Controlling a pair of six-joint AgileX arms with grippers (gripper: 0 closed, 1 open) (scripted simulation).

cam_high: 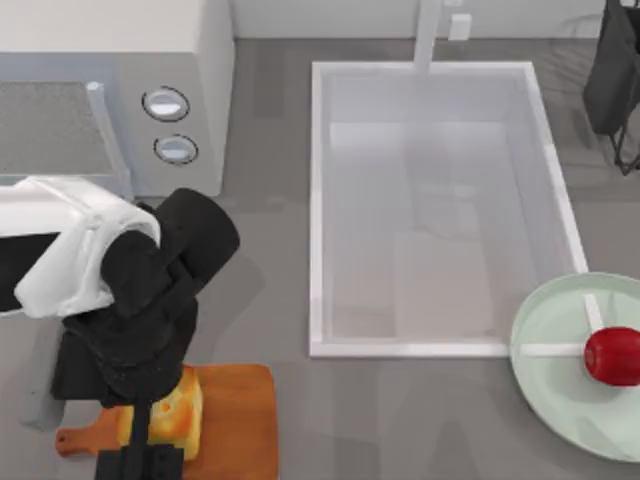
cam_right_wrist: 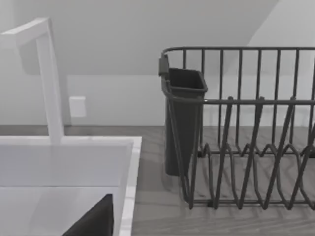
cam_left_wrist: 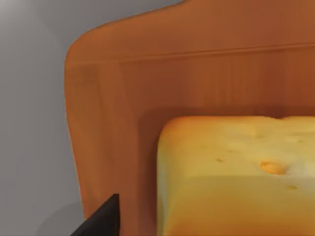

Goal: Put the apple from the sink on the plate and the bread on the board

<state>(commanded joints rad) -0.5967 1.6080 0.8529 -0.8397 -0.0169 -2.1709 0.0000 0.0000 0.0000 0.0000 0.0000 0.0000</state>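
Top view first: the sink (cam_high: 320, 200), a big white basin with its tap (cam_high: 428, 35) at the far rim, holds no fruit now; the pale green plate (cam_high: 560, 385) at the table's right edge carries the apple (cam_high: 613, 355), small, glossy and red. At lower left the board (cam_high: 240, 420), orange-brown wood with a short holed handle, has the bread (cam_high: 180, 410) on it, a golden cube with browned edges and orange dots, under my left gripper (cam_high: 140, 450). Those fingers are apart, not clamped on the bread. If they still gripped, lifting away could drag the chunk off the board. My right arm is out of the top view, its wrist camera facing the dish rack (cam_right_wrist: 236, 128).
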